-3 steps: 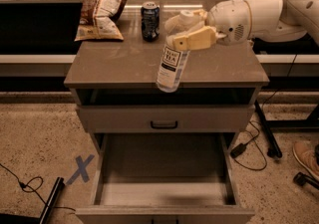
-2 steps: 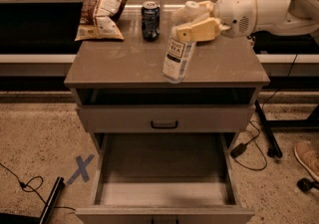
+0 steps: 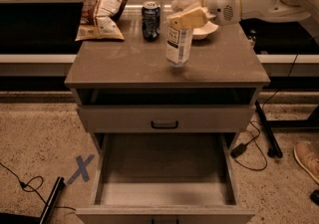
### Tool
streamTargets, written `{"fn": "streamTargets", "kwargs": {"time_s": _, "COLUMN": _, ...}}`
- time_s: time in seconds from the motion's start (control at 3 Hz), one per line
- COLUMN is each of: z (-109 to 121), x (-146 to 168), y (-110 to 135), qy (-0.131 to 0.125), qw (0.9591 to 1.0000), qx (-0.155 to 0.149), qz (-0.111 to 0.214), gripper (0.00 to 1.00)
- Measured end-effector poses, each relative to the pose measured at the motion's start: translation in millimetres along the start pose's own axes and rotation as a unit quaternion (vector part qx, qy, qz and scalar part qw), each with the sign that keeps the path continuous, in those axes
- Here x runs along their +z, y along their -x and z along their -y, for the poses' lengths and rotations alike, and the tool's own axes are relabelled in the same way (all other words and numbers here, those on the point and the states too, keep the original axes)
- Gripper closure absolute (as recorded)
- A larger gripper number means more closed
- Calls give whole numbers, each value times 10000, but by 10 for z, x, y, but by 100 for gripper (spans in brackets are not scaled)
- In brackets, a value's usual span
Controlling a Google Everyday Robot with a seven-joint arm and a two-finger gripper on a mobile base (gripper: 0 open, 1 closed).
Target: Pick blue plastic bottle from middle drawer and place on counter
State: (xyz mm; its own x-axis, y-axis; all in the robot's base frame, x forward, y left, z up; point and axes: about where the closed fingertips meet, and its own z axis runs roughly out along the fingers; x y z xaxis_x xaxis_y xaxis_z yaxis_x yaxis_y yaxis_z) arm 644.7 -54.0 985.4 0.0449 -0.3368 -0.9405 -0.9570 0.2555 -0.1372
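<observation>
The blue plastic bottle (image 3: 179,43), clear with a white label and dark print, hangs upright just above the middle of the counter (image 3: 119,66). My gripper (image 3: 186,8) comes in from the right on a white arm and is shut on the bottle's top; its tan fingers (image 3: 188,18) leave the cap in view. The middle drawer (image 3: 164,168) stands pulled out below, with nothing on its pale grey floor.
A dark soda can (image 3: 150,20) and a brown snack bag (image 3: 103,4) stand at the counter's back left. A white bowl (image 3: 204,30) sits behind the bottle. A shut drawer with a black handle (image 3: 164,125) is above the open one. Cables and a shoe (image 3: 306,158) lie on the floor.
The gripper has carried the bottle back from the counter's front edge to over its middle, and the bottle has gone from tilted to nearly upright.
</observation>
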Motion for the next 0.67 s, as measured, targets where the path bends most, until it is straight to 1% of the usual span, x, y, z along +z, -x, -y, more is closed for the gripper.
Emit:
{"fn": "streamTargets", "kwargs": {"time_s": 0.33, "z": 0, "x": 0, "y": 0, "qy": 0, "qw": 10000, "qx": 0, "qz": 0, "gripper": 100}}
{"fn": "streamTargets", "kwargs": {"time_s": 0.67, "z": -43, "x": 52, "y": -27, "qy": 55, "qw": 9998, "qx": -40, "qz": -186, "gripper": 100}}
